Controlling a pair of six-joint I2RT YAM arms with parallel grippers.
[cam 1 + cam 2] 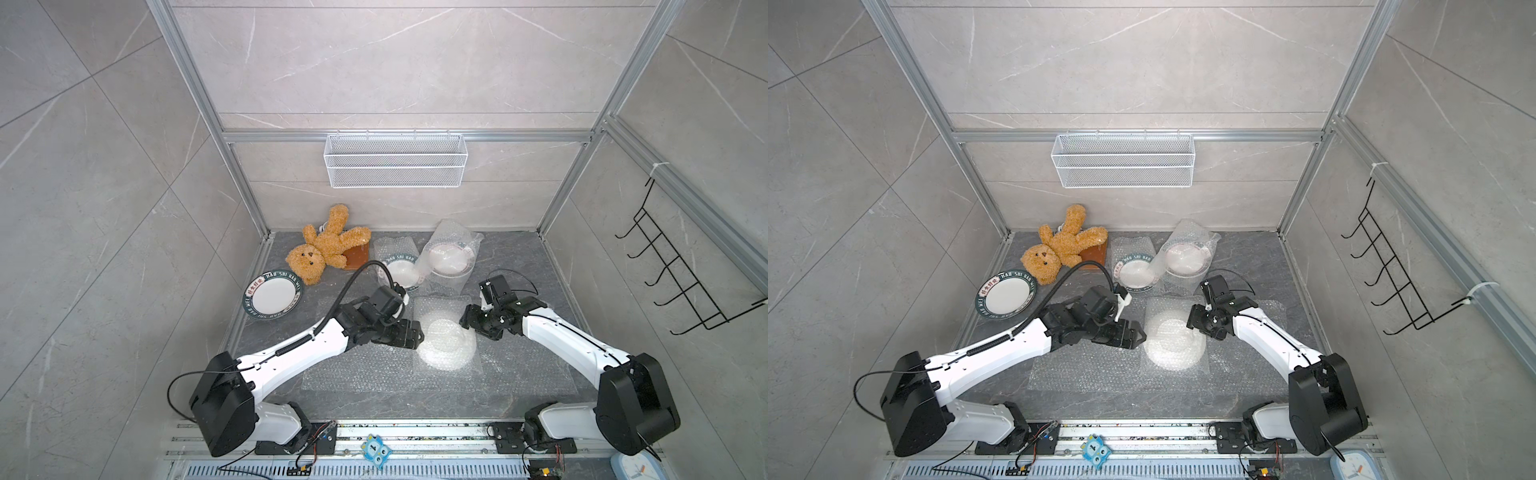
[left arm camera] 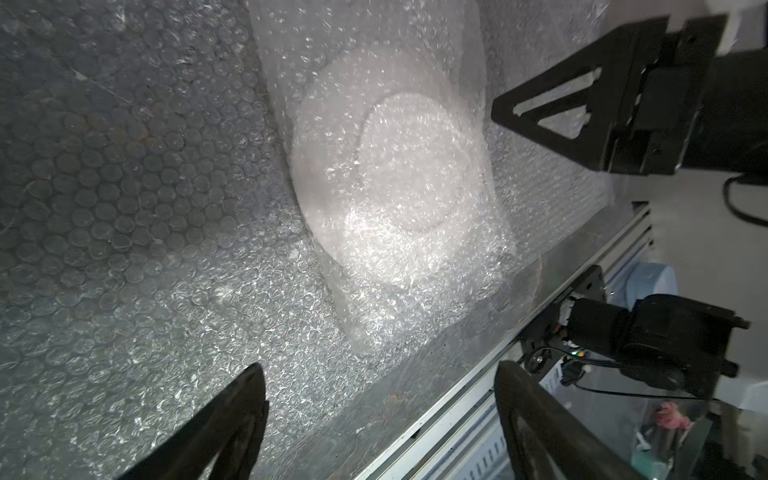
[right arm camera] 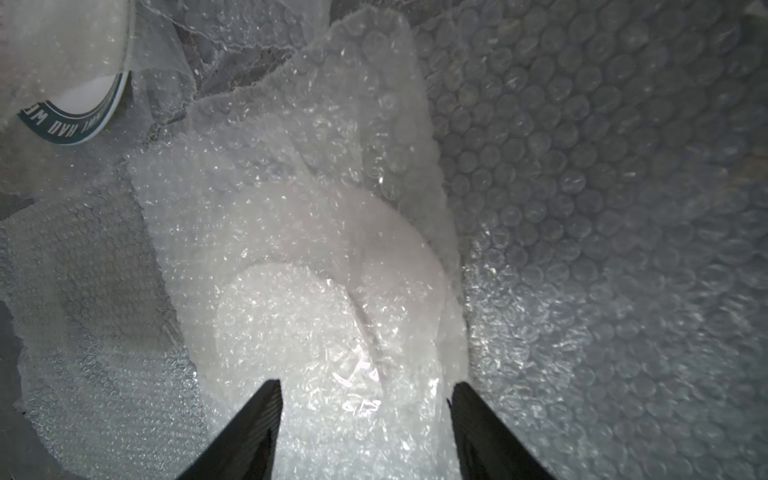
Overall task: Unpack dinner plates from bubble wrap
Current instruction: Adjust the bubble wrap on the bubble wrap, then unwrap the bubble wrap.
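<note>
A grey tiled booth holds a dark stone table [image 1: 519, 266]. A big sheet of bubble wrap [image 1: 353, 374] lies flat near the front. On it, between the arms, sits a wrapped plate [image 1: 446, 343], seemingly face down in its pouch [image 3: 316, 137]. A bare plate [image 1: 272, 297] lies far left. The left gripper [image 1: 417, 336] hangs just beside the pouch, jaws wide and empty. The right gripper [image 3: 365, 386] stands over the pouch's edge, jaws apart, gripping nothing I can see. The plate is likely heavy, stiff and breakable; the pouch is light, soft and slippery. Pinch the loose wrap beyond the rim.
</note>
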